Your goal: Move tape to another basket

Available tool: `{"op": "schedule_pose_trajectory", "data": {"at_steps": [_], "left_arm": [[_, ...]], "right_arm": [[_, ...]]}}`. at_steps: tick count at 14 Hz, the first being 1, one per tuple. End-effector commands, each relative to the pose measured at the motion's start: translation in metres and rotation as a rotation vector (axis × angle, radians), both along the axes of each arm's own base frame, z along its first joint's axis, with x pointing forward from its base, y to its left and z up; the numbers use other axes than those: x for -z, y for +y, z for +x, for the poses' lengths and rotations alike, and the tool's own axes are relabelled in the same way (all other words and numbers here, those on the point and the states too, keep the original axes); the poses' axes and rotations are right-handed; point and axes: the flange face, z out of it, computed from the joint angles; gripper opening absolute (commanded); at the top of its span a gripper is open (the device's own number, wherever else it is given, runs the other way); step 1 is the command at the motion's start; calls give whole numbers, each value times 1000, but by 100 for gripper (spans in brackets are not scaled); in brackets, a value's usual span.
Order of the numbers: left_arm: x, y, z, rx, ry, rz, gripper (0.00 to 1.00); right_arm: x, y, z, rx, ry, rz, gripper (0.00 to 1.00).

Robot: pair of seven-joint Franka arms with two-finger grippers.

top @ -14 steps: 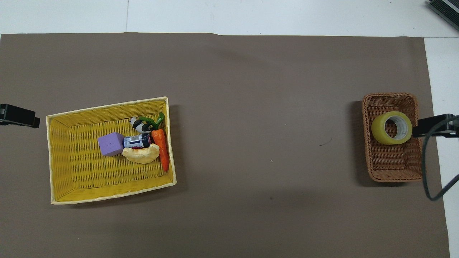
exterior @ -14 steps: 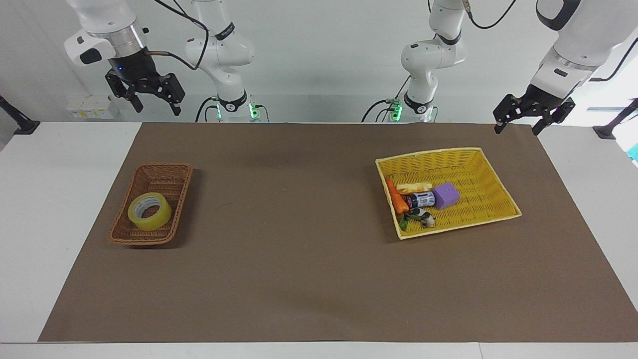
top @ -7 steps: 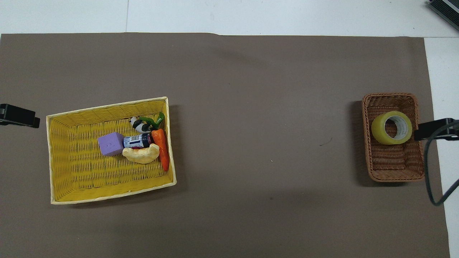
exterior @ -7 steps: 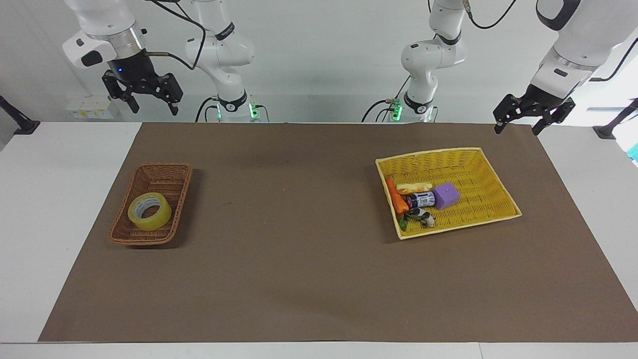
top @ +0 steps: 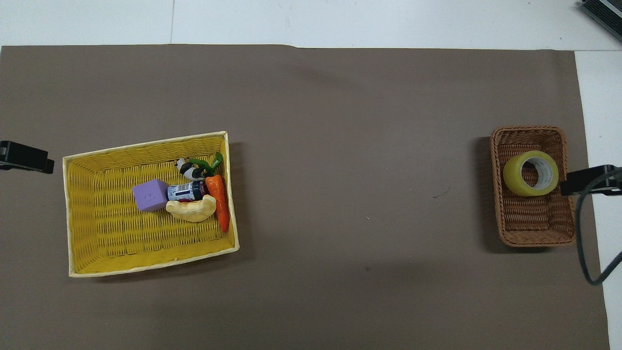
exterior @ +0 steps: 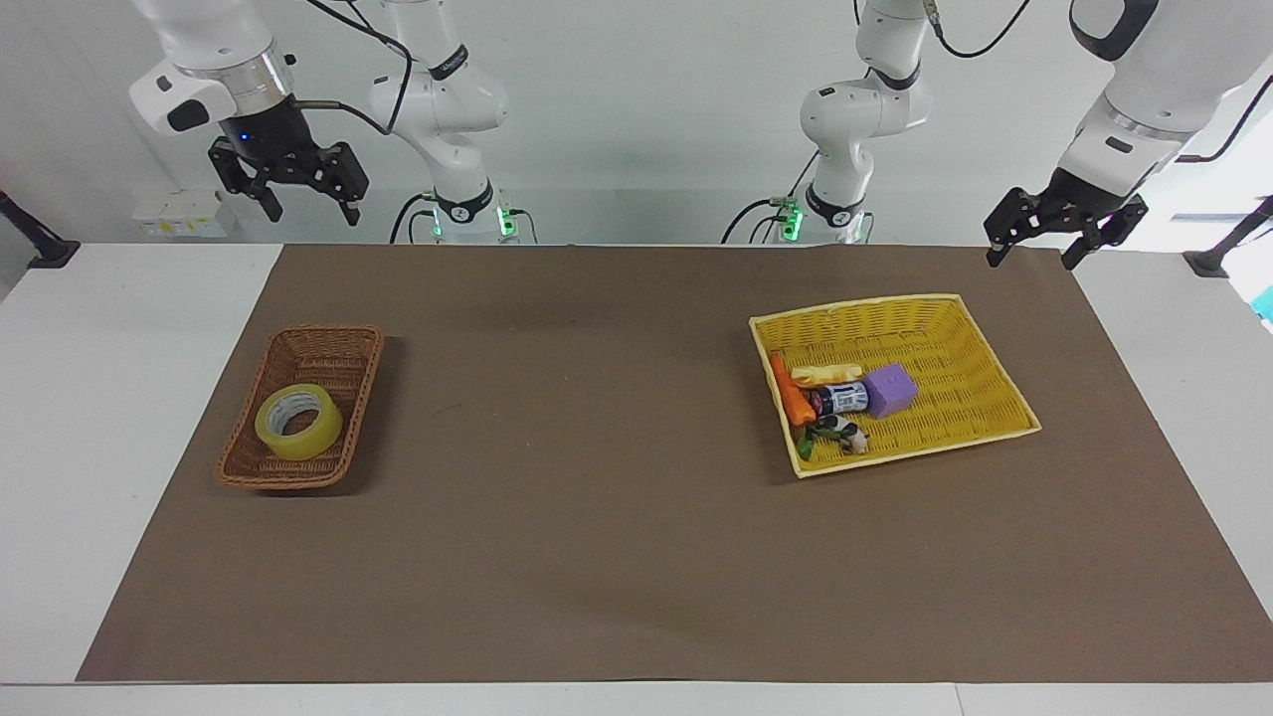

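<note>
Two baskets on the brown mat (exterior: pixel 617 557) covering the bench (exterior: pixel 90 348). I count one tape (exterior: pixel 298 422) roll, lying flat in the brown basket (exterior: pixel 343 338) at the right arm's end; nothing else shares that basket.

The yellow basket (exterior: pixel 955 328) sits at the left arm's end. Five items cluster along the side of it that faces the brown basket: one purple cube (exterior: pixel 889 389), one carrot (exterior: pixel 791 398), one small can (exterior: pixel 841 399), one pale bread-like piece (exterior: pixel 825 374), one black-and-white toy figure (exterior: pixel 843 434).

In the overhead view, the tape sits at 3 o'clock, the yellow basket at 9 o'clock. Bare mat between them.

Right gripper (exterior: pixel 303 204) is raised over the bench edge by the robots, fingers released, empty. Left gripper (exterior: pixel 1034 249) likewise, waiting, fingers apart.
</note>
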Motion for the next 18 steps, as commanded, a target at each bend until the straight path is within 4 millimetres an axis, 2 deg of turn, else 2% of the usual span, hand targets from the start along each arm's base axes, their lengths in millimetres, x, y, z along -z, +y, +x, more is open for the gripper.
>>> {"op": "schedule_pose_trajectory", "data": {"at_steps": [1, 5, 12, 15, 18], "left_arm": [[-3, 2, 0, 2, 4, 19, 100], [-3, 2, 0, 2, 4, 19, 100], [-3, 2, 0, 2, 4, 19, 100], [-3, 2, 0, 2, 4, 19, 100], [-3, 2, 0, 2, 4, 19, 100]], "right_arm": [[-4, 0, -6, 13, 10, 17, 100], [-1, 2, -7, 27, 5, 15, 100], [2, 6, 2, 74, -11, 12, 100], [0, 0, 11, 81, -8, 8, 100], [0, 3, 10, 77, -14, 7, 100]]}}
